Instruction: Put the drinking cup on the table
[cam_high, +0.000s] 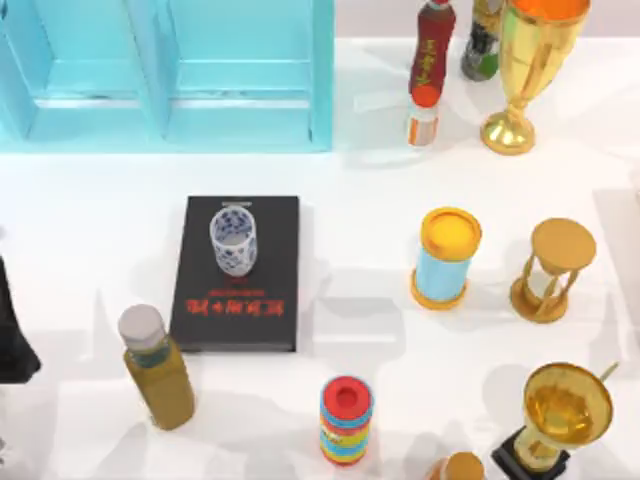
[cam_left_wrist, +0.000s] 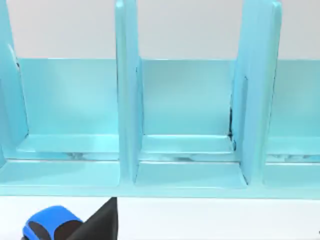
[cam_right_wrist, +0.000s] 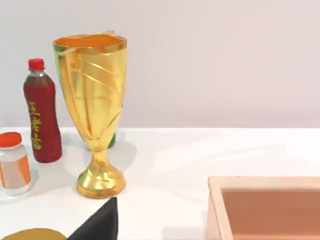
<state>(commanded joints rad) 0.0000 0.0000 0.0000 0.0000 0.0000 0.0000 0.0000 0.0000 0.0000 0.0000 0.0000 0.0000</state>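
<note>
The drinking cup (cam_high: 233, 240), a small white tumbler with a blue pattern, stands upright on the far half of a black book (cam_high: 238, 272) with red lettering. The book lies flat on the white table (cam_high: 360, 320), left of centre. My left arm (cam_high: 12, 335) is a dark shape parked at the table's left edge, well apart from the cup. A black wedge of my left gripper (cam_left_wrist: 100, 222) sits low in the left wrist view, and a like wedge of my right gripper (cam_right_wrist: 97, 222) in the right wrist view. Nothing is held.
A turquoise shelf unit (cam_high: 170, 70) fills the back left. An olive bottle (cam_high: 158, 368) stands in front of the book on its left, a striped cylinder (cam_high: 346, 420) on its right. A light-blue cylinder (cam_high: 445, 258), an hourglass (cam_high: 555, 270), gold trophies (cam_high: 525, 60) and bottles (cam_high: 430, 55) crowd the right.
</note>
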